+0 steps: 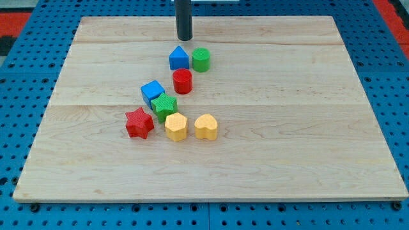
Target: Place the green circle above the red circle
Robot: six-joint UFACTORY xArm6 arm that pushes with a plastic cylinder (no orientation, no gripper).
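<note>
Item 1, my tip (184, 38): the lower end of a plain dark rod; no gripper is fitted, so no open or closed state applies. It is set on the worktop (307, 128) near the view's top, touching no block.

Item 2, blue block (179, 58), house-shaped: found just at 6 o'clock from my tip.

Item 3, green circle (201, 59): located at about 5 o'clock from my tip, close but apart, just beside the blue block at its 3 o'clock.

Item 4, red circle (182, 81): placed at 7 o'clock from the green circle, nearly touching.

Step judged: approach; the green circle already sits high, offset to the view's right. A short push toward 9 o'clock is called for, though the blue block occupies that spot.

Items 5–9, below: blue cube (152, 92), green star (164, 105), red star (139, 123), yellow hexagon (176, 126), yellow heart (206, 126).
</note>
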